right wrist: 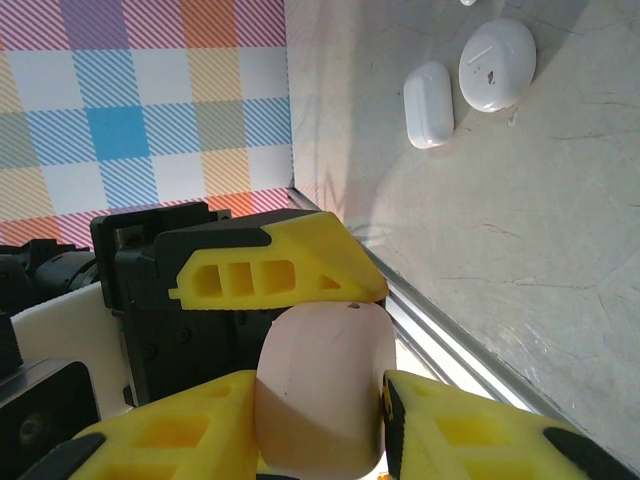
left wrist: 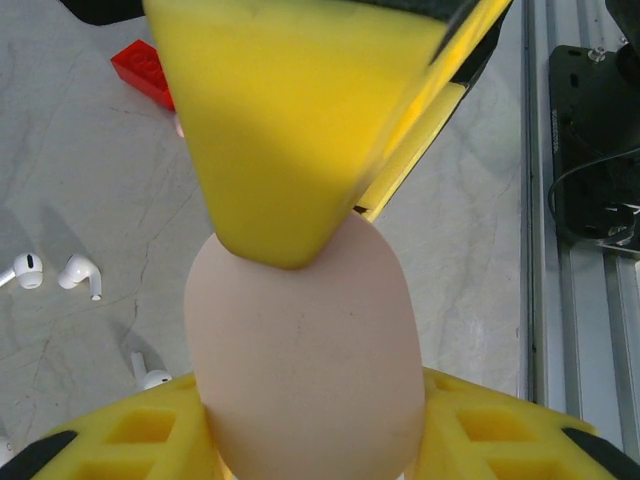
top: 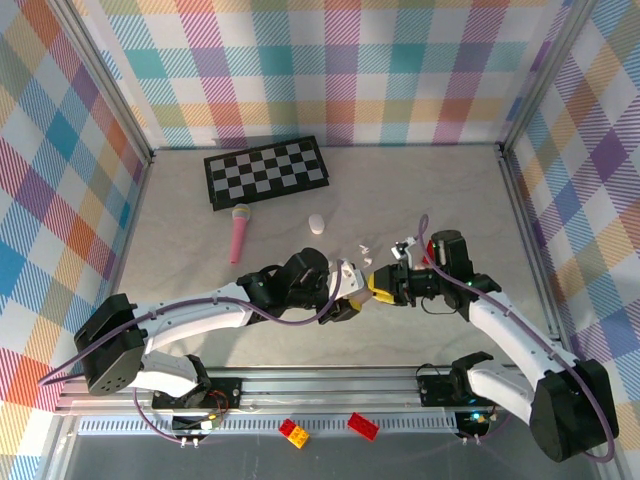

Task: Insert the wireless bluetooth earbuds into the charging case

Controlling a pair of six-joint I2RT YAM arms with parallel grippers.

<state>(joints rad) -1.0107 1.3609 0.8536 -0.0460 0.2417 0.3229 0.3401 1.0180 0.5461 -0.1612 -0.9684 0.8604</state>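
Plainly, we see the left pincer [top: 350,284] and the right pincer [top: 388,285] nose to nose over the middle of the surface [left wrist: 80,160], with one pinkish case [left wrist: 305,350] between them. The left pincer is closed partway on it. In the left wrist view its yellow fingers [left wrist: 140,430] clasp the lower end of the case from both sides. The right pincer is closed about as far on the other end. In the right wrist view we see the case wedged between that pincer's two fingers [right wrist: 470,420] and touching both.

The case is egg-shaped. Its long axis runs from one pincer to the other, so one rounded end points at each. We cannot tell whether its lid is open.

The earbuds [left wrist: 82,275] lie loose on the surface, touching neither pincer. In the left wrist view three white ones show to the left of the held case. Two sit side by side near the picture's left edge, the nearer one's stem pointing down the picture. The third [left wrist: 152,375] is closest to the left pincer, its stem pointing up the picture.

A red brick [left wrist: 145,70] lies beyond them. In the right wrist view a pill-shaped white case [right wrist: 428,104] and a round white case [right wrist: 497,64] rest just beside each other, well apart from the pincers.
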